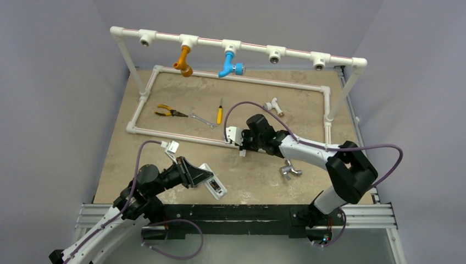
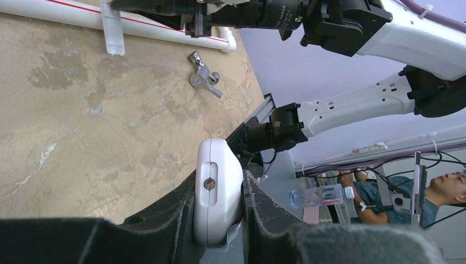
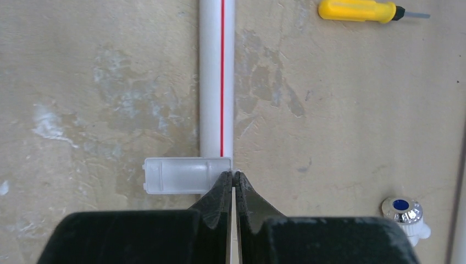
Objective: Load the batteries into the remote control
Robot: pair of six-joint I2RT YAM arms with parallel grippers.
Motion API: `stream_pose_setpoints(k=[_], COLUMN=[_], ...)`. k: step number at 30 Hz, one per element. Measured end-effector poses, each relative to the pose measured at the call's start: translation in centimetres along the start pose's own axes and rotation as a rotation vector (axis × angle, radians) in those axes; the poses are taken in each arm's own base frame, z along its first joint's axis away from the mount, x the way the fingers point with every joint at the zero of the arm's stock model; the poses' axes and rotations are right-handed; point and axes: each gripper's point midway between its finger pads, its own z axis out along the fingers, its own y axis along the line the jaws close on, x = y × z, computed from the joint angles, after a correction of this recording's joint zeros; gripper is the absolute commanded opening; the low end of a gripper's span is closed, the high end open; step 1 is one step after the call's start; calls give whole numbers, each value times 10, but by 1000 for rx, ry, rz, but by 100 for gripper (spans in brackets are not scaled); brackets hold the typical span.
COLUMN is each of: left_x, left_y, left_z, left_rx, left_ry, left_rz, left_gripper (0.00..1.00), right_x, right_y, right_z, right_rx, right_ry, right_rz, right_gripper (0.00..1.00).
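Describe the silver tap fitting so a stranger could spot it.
Find the white pipe frame on the tan table. Outside its near rail, beside the right arm, lies the silver tap fitting, the only shiny metal piece outside the frame; the wrench lies inside.

The beige worktop (image 1: 118,165) carries a white pipe frame (image 1: 231,44) at 12 o'clock, fitted with an orange tap (image 1: 184,60) and a blue tap (image 1: 228,65).

- Pliers (image 1: 167,112): 10 o'clock.
- Wrench (image 1: 202,120): 11 o'clock.
- Yellow-handled screwdriver (image 1: 220,111): just beside the wrench.
- White pipe tee (image 1: 273,105): 1 o'clock.
- Silver tap fitting (image 1: 289,170): 4 o'clock.
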Motion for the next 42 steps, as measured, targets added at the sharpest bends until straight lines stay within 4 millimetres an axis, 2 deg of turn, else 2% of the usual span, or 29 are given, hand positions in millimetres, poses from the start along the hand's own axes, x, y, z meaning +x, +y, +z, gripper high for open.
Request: stream_pose_setpoints(k=[9, 17, 31, 35, 37, 38, 42], left_x=[1, 2, 2, 2, 2, 2, 2], left_y=[1, 2, 3, 3, 3, 3, 4], left_z=[-2, -2, 0, 0, 0, 0, 0], left_rx=[-3, -5, -11, -12, -12, -12, -18], left_ry=[1, 3, 7, 7, 7, 7, 12], left_rz=[-1, -2, -5, -5, -5, -5, -6], left_gripper=[0, 0, 0, 0, 0, 0, 0], right_x=[11, 18, 15, 5, -3, -8, -12], right_y=[-15, -7, -1, -7, -13, -15, -21], right_z=[8, 8, -2, -13, -26, -34, -61], right_rx=[81, 76, 71, 120, 181, 214, 343], right_ry=[49, 52, 16, -29, -81, -119, -232], right_rz=[19, 23, 44, 92, 162, 207, 466], right_gripper=[0, 6, 31, 41, 54, 58, 61])
